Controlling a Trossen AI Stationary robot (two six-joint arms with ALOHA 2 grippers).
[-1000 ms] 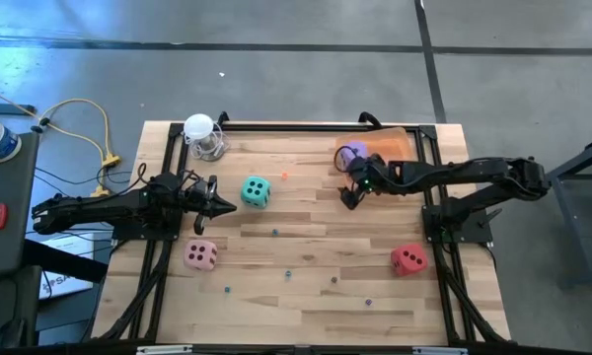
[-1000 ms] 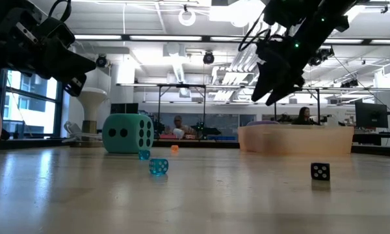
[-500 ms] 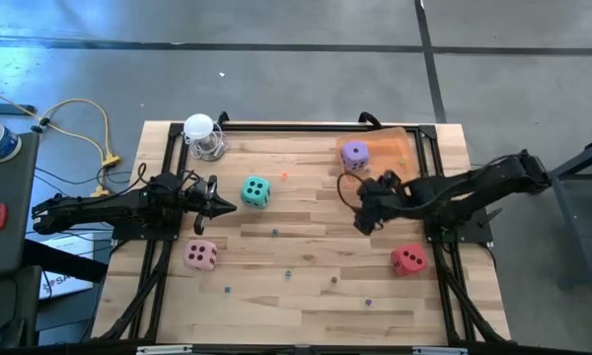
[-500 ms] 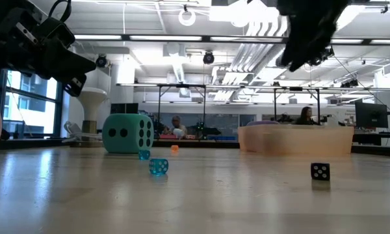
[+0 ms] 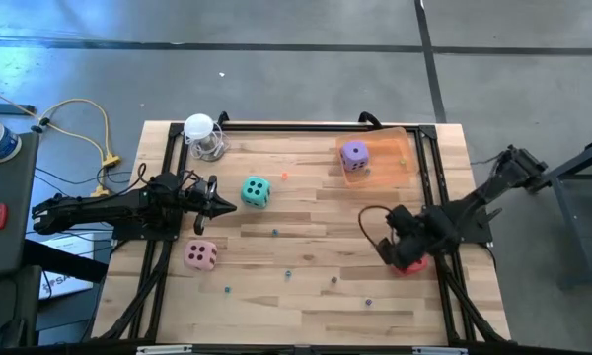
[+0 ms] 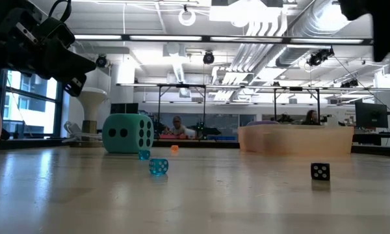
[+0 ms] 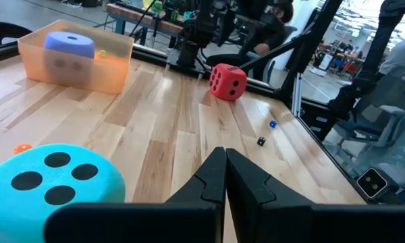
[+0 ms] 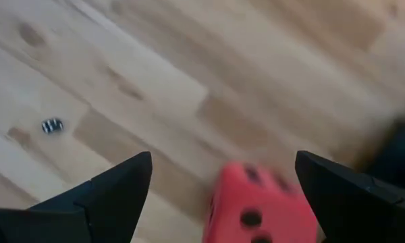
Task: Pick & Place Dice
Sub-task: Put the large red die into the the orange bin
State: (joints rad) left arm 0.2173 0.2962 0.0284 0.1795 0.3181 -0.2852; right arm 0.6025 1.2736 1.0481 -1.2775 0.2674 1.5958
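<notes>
So far the purple die (image 5: 354,154) sits with small dice in the orange bin (image 5: 405,138) at far right. Red die (image 8: 263,202), just below the wide-open, empty right tool (image 8: 223,192), looks next; teal die (image 5: 256,191) and pink die (image 5: 200,255) wait by the shut left tool (image 5: 225,204).

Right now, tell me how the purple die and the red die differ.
The purple die sits inside the orange bin at the table's far side; the red die lies on bare wood near the right edge. No tool is near the purple die, while the open right tool hangs over the red die, fingers either side, not gripping. Both are soft-looking cubes with dark pips.
</notes>
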